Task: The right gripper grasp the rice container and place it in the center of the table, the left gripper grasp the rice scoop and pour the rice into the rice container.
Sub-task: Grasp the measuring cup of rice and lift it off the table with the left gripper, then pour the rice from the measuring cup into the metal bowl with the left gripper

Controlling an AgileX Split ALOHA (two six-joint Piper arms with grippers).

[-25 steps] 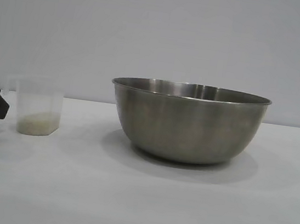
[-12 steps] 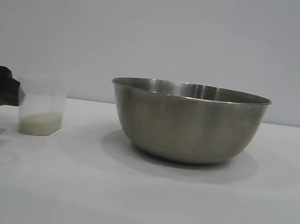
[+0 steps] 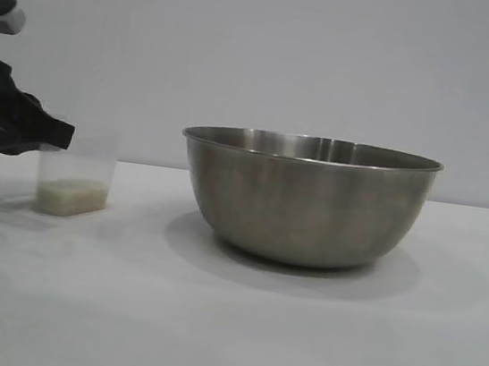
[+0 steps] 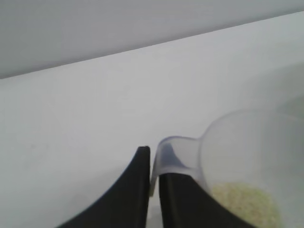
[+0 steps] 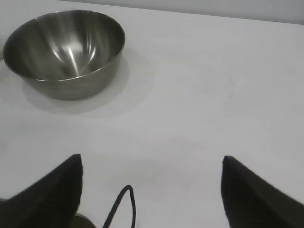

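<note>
The rice scoop (image 3: pixel 74 180), a frosted plastic cup, is at the left of the table (image 3: pixel 225 334) with a shallow layer of rice (image 3: pixel 70 196) in its bottom. My left gripper (image 3: pixel 57 133) is shut on the scoop's side handle. In the left wrist view the handle (image 4: pixel 172 153) is pinched between the left gripper's (image 4: pixel 153 159) fingers, with the rice (image 4: pixel 243 203) visible inside the cup. The rice container (image 3: pixel 305 202), a steel bowl, stands upright mid-table and looks empty (image 5: pixel 64 47). My right gripper (image 5: pixel 151 160) is open over bare table, well away from the bowl.
A grey wall runs behind the white table. A black cable (image 5: pixel 124 204) loops under the right gripper. Between the scoop and the bowl lies a gap of bare tabletop.
My left gripper came in from the left, rose and shut on the scoop's handle. The scoop shifted a little right and upward. The bowl stayed put.
</note>
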